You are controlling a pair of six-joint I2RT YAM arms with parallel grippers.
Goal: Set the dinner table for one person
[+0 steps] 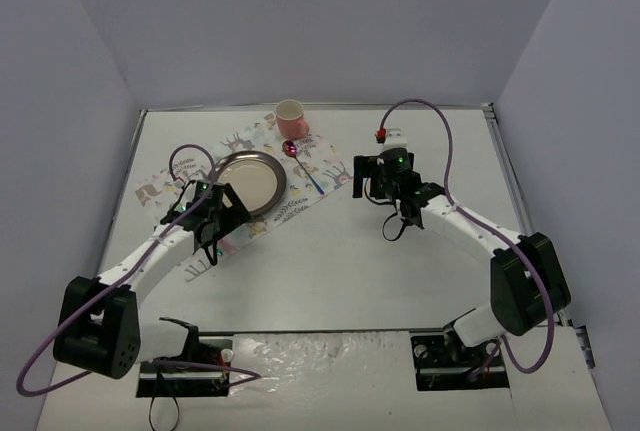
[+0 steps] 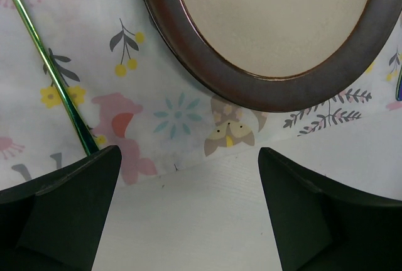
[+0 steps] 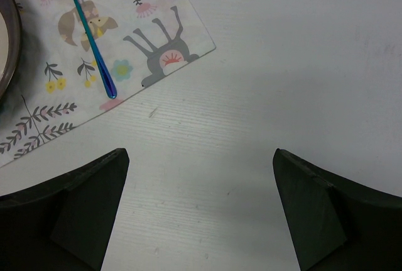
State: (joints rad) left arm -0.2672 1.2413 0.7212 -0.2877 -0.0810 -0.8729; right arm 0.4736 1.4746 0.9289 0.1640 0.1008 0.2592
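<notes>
The dinner table [image 1: 330,251] is a wide white top. On its printed placemat [image 1: 322,169] lie a dark-rimmed plate [image 1: 250,183], a spoon [image 1: 305,166] with a blue handle, and a pink cup [image 1: 290,116]. My left gripper [image 1: 222,213] hovers at the placemat's near edge beside the plate, open and holding nothing. In the left wrist view the left gripper [image 2: 188,158] faces the plate [image 2: 276,32], and a thin green utensil handle [image 2: 50,76] runs past the left finger. My right gripper [image 1: 372,191] is open over bare table, right of the placemat. In the right wrist view the right gripper [image 3: 201,154] looks toward the spoon [image 3: 91,38].
Grey walls close in the table on three sides. A red-tipped cable connector [image 1: 381,135] sits behind the right gripper. Both arm bases [image 1: 190,366] are bolted at the near edge. A purple cable [image 1: 445,141] loops above the right arm.
</notes>
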